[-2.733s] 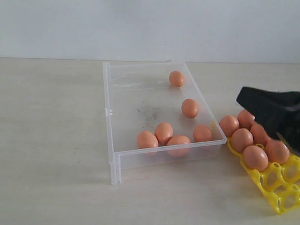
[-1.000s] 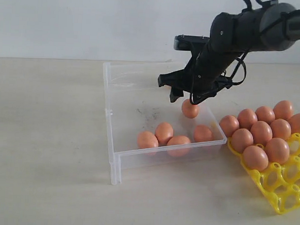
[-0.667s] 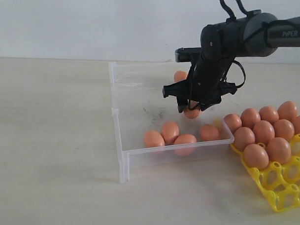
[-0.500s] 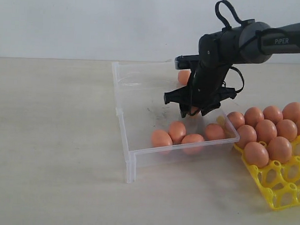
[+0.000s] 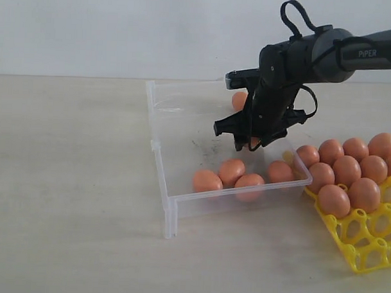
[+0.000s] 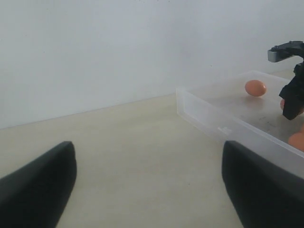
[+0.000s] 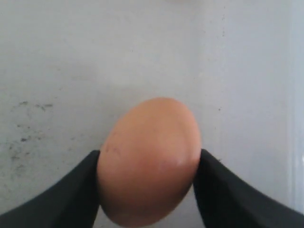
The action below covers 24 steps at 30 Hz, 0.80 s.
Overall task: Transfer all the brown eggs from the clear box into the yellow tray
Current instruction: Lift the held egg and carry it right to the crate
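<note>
Lower right, bright yellow openwork plastic egg tray (image 5: 365,245) carries a cluster of smooth orange-brown eggs (image 5: 335,200), large transparent plastic box (image 5: 171,210) at centre has four at its near wall, black right gripper (image 5: 250,143) over its floor clenched on one egg (image 7: 148,160), another egg (image 5: 239,100) at the far end, left gripper (image 6: 149,183) jaws spread wide, empty.

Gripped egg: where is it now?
Exterior view, right of centre: gripped egg in the right claw inside the clear box, between the lone far egg and four front eggs.
</note>
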Each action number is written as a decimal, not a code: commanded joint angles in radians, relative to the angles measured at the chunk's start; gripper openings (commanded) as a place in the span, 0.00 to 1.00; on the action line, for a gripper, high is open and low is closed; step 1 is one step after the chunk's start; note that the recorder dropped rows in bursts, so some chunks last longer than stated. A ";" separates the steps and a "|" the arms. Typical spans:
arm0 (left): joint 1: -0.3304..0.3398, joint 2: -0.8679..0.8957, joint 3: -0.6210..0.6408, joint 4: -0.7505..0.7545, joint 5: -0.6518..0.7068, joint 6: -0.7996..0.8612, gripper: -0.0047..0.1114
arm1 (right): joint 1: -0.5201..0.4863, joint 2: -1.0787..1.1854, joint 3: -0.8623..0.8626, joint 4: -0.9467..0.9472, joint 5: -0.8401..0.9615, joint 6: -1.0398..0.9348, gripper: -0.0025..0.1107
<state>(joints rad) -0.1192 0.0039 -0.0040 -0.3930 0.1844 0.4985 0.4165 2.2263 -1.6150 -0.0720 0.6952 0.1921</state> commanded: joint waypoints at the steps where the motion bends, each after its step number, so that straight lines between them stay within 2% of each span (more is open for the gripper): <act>1: -0.006 -0.004 0.004 -0.007 -0.007 -0.008 0.71 | -0.008 -0.002 -0.003 -0.015 0.019 0.016 0.63; 9: -0.006 -0.004 0.004 -0.007 -0.007 -0.008 0.71 | -0.008 -0.002 -0.003 -0.041 -0.068 0.090 0.63; 18: -0.006 -0.004 0.004 -0.007 -0.007 -0.008 0.71 | -0.039 -0.002 -0.003 -0.037 -0.066 0.302 0.61; 24: -0.006 -0.004 0.004 -0.007 -0.007 -0.008 0.71 | -0.039 -0.002 -0.003 -0.045 -0.094 0.323 0.44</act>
<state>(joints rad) -0.1192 0.0039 -0.0040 -0.3930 0.1844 0.4985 0.3861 2.2263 -1.6150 -0.1005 0.6122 0.5086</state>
